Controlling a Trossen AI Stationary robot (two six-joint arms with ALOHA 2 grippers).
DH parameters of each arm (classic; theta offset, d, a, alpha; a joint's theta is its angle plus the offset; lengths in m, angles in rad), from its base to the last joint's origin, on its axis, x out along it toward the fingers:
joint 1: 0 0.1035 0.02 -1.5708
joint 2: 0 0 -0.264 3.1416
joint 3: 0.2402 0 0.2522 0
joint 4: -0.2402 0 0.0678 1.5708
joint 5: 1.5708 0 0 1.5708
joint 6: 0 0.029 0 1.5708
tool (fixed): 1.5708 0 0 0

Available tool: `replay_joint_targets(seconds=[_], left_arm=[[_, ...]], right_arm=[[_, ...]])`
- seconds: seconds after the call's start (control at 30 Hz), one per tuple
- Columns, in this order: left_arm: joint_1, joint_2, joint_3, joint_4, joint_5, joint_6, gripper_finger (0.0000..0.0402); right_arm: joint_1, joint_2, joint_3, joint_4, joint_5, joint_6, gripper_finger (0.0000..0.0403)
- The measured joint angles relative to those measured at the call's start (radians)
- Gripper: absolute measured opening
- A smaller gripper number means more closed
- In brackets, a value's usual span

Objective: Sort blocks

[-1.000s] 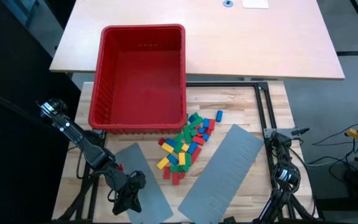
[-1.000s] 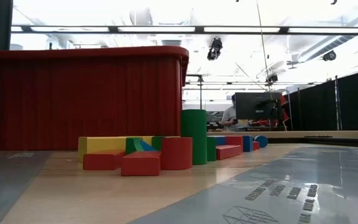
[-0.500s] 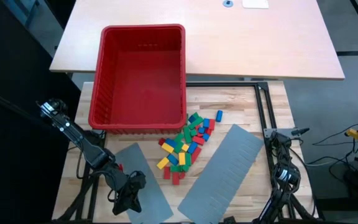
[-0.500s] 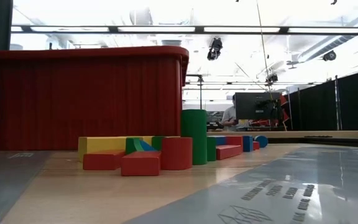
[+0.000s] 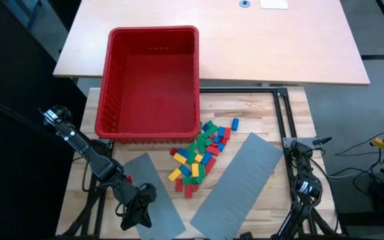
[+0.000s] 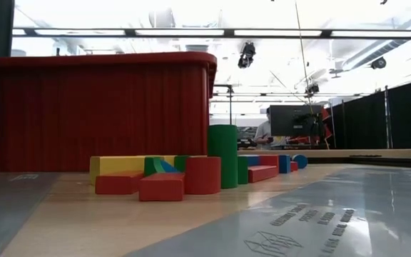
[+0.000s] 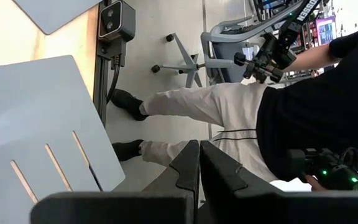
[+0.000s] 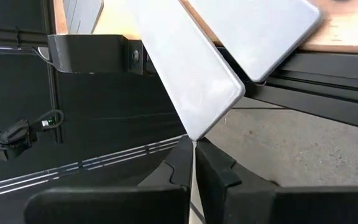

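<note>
Blocks in a pile, both arms parked

Blocks lie heaped on the bench, just in front of the red bin, between two grey slotted panels. Left gripper and right gripper rest at the near edge, fingers pressed together, holding nothing.

A big red bin sits empty on the wooden counter. Just beside its near right corner lies a loose heap of blocks in red, green, blue and yellow. Two grey slotted panels flank the heap. The left arm and right arm are folded low at the counter's near corners.
</note>
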Motion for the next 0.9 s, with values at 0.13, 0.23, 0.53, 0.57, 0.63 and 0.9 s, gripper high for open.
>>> replay_joint_targets(seconds=[0.13, 0.23, 0.53, 0.57, 0.63, 0.9], left_arm=[[0.001, 0.000, 0.000, 0.000, 0.000, 0.000, 0.0000], [0.001, 0.000, 0.000, 0.001, 0.000, 0.000, 0.0000], [0.001, 0.000, 0.000, 0.002, 0.000, 0.004, 0.0000], [0.001, 0.000, 0.000, 0.002, 0.000, 0.004, 0.0000], [0.001, 0.000, 0.000, 0.001, 0.000, 0.004, 0.0000], [0.001, 0.000, 0.000, 0.000, -0.001, 0.004, 0.0000]], right_arm=[[-0.001, -0.003, 0.001, -0.002, 0.002, 0.000, 0.0000], [0.002, -0.003, 0.003, -0.002, 0.012, -0.003, 0.0000], [0.005, -0.003, 0.011, 0.022, 0.012, -0.095, 0.0000], [0.005, -0.003, 0.011, 0.022, 0.012, -0.095, 0.0000], [0.005, -0.003, 0.011, 0.022, 0.012, -0.097, 0.0000], [0.005, -0.003, 0.011, 0.069, -0.047, -0.264, 0.0000]])
